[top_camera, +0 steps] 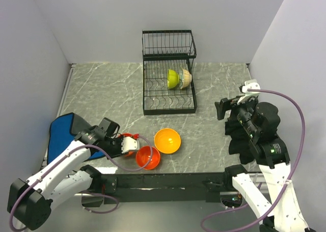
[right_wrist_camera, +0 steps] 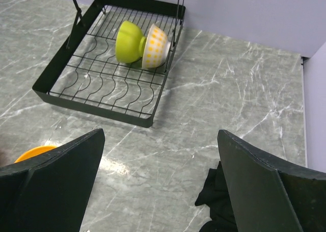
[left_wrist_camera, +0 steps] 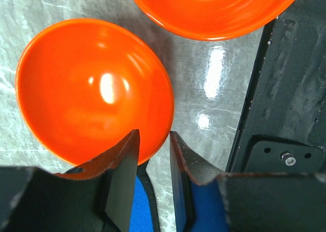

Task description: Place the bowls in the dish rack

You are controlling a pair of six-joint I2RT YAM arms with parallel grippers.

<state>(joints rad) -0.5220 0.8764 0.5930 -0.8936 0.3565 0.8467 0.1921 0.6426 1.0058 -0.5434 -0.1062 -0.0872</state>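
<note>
The black wire dish rack (top_camera: 168, 105) stands at the back centre. A lime green bowl (top_camera: 172, 79) and a cream patterned bowl (top_camera: 186, 79) stand on edge in its lower tier; both show in the right wrist view, lime (right_wrist_camera: 127, 41) and cream (right_wrist_camera: 155, 46). An orange bowl (top_camera: 167, 140) and a red-orange bowl (top_camera: 147, 157) sit on the table in front. My left gripper (top_camera: 133, 144) is closing on the rim of a second red-orange bowl (left_wrist_camera: 94, 89), one finger inside and one outside. My right gripper (top_camera: 224, 109) is open and empty above the table's right side. The blue bowl is not visible.
A blue folded cloth (top_camera: 63, 132) lies at the left, behind my left arm. The table's black front edge (left_wrist_camera: 285, 89) is close to my left gripper. Grey walls enclose the table on three sides.
</note>
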